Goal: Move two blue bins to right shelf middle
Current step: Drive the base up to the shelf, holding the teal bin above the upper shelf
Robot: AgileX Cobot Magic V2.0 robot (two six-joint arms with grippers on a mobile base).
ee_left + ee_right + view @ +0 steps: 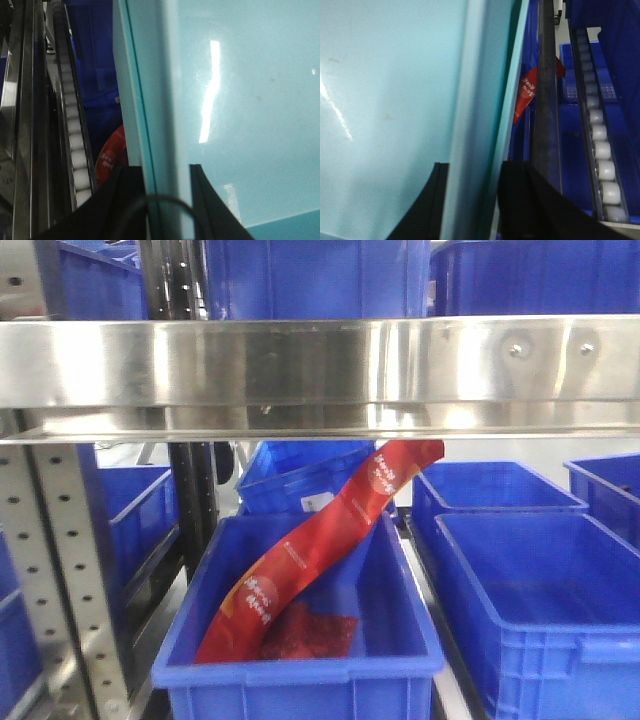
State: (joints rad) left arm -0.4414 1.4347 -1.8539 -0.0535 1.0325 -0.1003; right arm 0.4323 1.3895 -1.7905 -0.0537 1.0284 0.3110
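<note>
In the left wrist view my left gripper has one black finger on each side of a bin's upright wall, which looks pale turquoise up close. In the right wrist view my right gripper clamps the opposite wall the same way. In the front view a blue bin stands on the upper level behind the steel shelf beam. Neither gripper shows in that view.
Below the beam, a blue bin holds a long red snack pack, also seen in the wrist views. More blue bins stand to the right. Roller tracks run beside the held bin.
</note>
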